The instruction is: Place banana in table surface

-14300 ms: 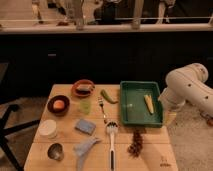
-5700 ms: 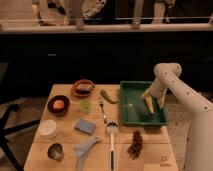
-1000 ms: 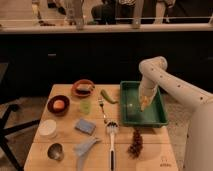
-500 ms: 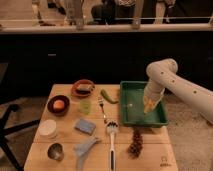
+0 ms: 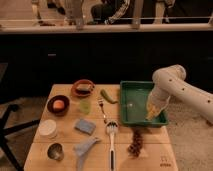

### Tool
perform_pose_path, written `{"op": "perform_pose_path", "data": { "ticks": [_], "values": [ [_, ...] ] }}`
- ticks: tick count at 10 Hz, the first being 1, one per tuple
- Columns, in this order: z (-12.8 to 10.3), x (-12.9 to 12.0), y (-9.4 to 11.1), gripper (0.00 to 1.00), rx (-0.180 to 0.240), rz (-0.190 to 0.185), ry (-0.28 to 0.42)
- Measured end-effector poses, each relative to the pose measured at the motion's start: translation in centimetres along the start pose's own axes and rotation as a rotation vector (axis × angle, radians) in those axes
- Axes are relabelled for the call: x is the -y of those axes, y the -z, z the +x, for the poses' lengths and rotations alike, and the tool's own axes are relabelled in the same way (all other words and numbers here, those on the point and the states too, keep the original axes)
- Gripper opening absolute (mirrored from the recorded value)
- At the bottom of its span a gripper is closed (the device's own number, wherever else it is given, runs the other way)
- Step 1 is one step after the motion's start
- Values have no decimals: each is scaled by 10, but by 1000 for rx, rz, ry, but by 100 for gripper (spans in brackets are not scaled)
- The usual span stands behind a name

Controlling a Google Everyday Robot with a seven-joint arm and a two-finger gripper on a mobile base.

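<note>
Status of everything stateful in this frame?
banana: at the end effector, over the tray, not on the table.
end effector: low over tray's right side.
tray: flat on table.
dark bowl: holds an orange item.
metal cup: upright.

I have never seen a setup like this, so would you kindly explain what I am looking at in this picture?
A single camera looks down at a wooden table surface. The white arm entering from the right belongs to a mobile robot. Its gripper hangs low over the right side of the green tray, right at the yellow banana; whether it holds it is unclear. Bowls, a green pepper, a fork and a brush lie on the table.
</note>
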State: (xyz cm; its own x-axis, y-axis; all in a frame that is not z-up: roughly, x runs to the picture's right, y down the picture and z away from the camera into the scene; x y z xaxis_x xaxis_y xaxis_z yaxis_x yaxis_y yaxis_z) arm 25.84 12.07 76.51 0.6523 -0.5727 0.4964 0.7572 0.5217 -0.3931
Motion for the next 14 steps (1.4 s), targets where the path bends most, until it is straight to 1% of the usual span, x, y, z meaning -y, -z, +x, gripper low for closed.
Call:
{"op": "perform_pose_path", "data": {
  "ticks": [2,5,6,8,9,12,14],
  "values": [
    [1,-4,0,0,-2,-5,-4],
    [0,-2,0,0,-1,-6,-3],
    [0,-4,-1,0,0,-8,-17],
    [-10,-15,2,0,-5,-26,-43],
    [-14,-16,4,0,-11,-26,-41],
    [-31,-24,9,0,-8,-16,-34],
    [-44,-39,12,0,4,10,-56]
  ]
}}
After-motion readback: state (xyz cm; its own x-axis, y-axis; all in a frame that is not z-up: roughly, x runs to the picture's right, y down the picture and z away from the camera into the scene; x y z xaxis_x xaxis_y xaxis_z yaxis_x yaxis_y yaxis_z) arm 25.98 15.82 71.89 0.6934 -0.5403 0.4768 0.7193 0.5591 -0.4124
